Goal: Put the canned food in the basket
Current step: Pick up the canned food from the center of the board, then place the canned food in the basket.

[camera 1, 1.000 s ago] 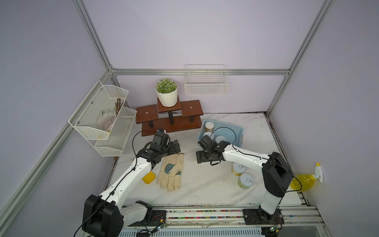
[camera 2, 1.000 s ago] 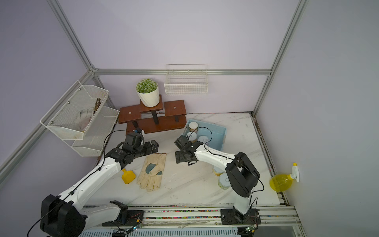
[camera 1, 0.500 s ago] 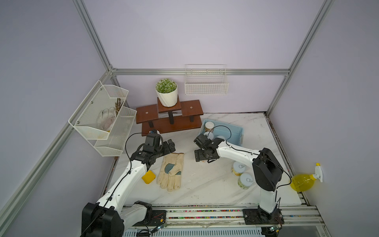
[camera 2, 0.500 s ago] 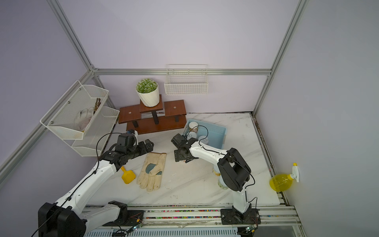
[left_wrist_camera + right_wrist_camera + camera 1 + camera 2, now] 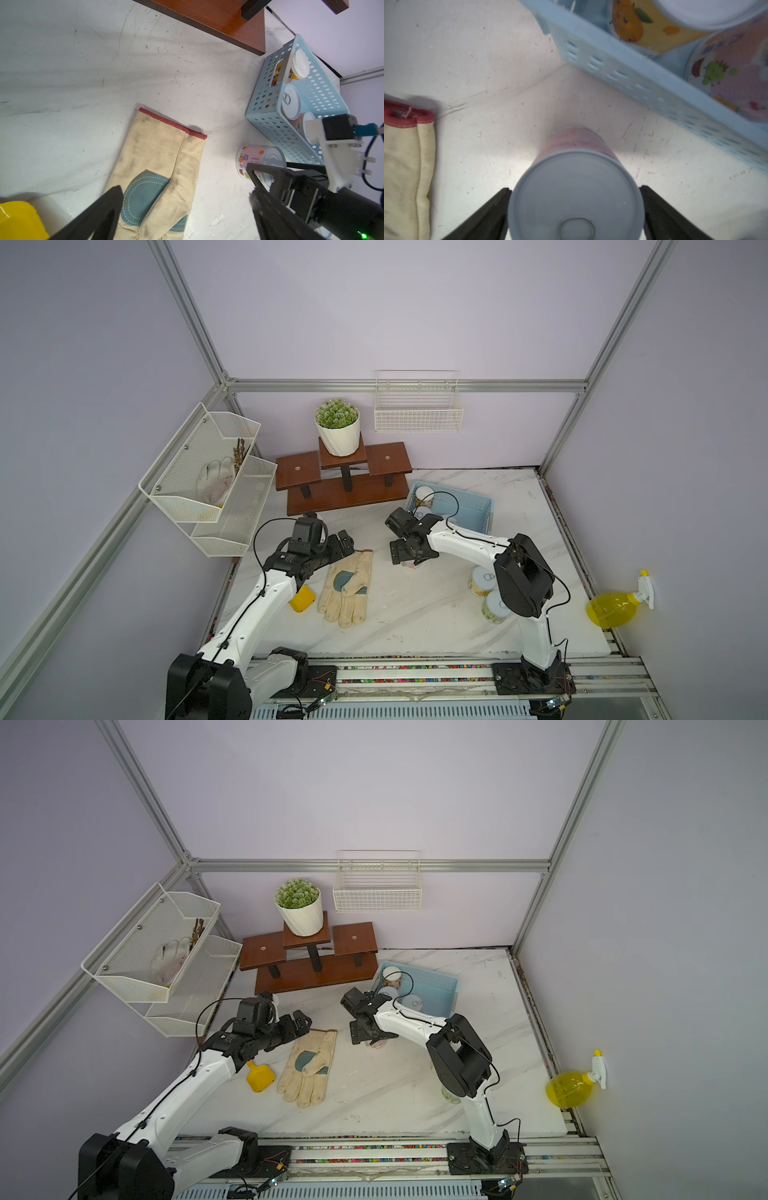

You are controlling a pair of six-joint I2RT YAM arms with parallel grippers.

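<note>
A pink-labelled can [image 5: 575, 197] of canned food stands upright on the white table [image 5: 415, 614], just in front of the light blue basket [image 5: 478, 506]. My right gripper [image 5: 575, 189] reaches down over it, and both fingers stand open at its sides under its silvery lid. In both top views the arm hides most of that can [image 5: 411, 564] [image 5: 376, 1044]. Three cans [image 5: 291, 101] stand inside the basket [image 5: 270, 128]. Two more cans [image 5: 482, 578] [image 5: 494, 605] stand by the right arm's base. My left gripper [image 5: 347, 540] [image 5: 185, 190] hangs open and empty over the glove.
A cream work glove [image 5: 347, 589] and a yellow object [image 5: 301, 598] lie left of centre. A brown wooden stand [image 5: 345, 489] with a potted plant [image 5: 337, 431] stands at the back. A white mesh rack [image 5: 208, 477] hangs on the left wall, a yellow spray bottle [image 5: 615, 608] on the right.
My right gripper has come down around the pink can and its jaws are still wide open. The left arm has drawn back to the left, staying open.
</note>
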